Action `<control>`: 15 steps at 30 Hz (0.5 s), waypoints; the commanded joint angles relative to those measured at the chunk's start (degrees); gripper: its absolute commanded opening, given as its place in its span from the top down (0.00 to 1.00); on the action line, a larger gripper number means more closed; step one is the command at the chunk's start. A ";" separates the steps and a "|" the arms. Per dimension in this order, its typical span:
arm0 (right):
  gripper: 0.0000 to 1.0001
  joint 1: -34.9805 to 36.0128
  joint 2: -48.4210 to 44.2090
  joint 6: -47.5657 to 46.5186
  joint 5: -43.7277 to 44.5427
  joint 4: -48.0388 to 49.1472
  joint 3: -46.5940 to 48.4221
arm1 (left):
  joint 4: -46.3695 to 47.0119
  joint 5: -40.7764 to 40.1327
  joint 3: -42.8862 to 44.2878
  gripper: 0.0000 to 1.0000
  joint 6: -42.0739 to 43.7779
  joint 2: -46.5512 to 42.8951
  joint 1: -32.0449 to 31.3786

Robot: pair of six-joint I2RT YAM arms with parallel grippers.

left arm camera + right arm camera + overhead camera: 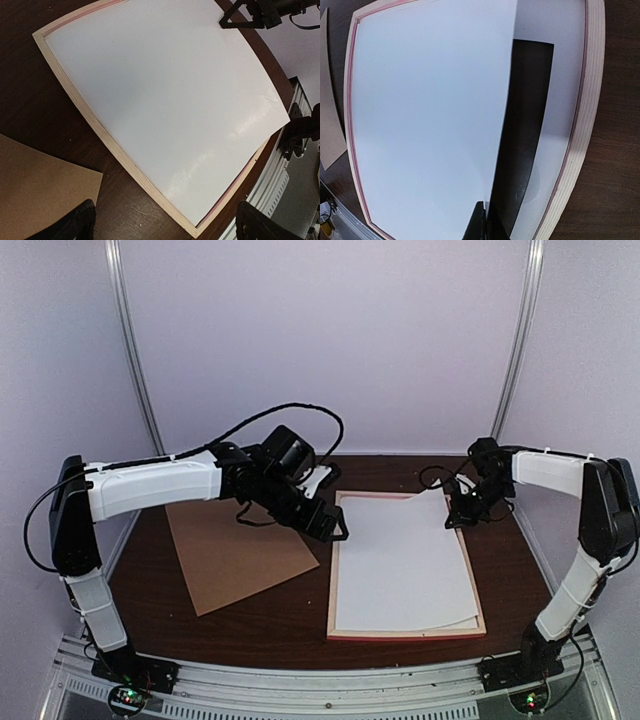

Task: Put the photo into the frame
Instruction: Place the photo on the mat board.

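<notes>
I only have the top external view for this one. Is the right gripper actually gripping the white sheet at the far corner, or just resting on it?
Observer: Gripping it. In the right wrist view the right gripper is shut on the edge of the photo, white back up, and that edge is raised off what lies below.
Operator: What is under the raised edge?
Observer: A white mat with a rectangular window lies inside the frame. The window looks dark.
</notes>
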 commanded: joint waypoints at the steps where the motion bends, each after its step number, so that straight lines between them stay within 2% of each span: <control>1: 1.00 -1.46 -0.15 1.84 1.32 3.08 1.07 | -0.60 -2.21 -0.67 0.02 0.98 -1.64 0.45; 15: 1.00 -1.90 2.16 1.50 -0.76 5.27 -0.47 | -1.12 -3.21 -0.80 0.02 1.04 -1.59 1.14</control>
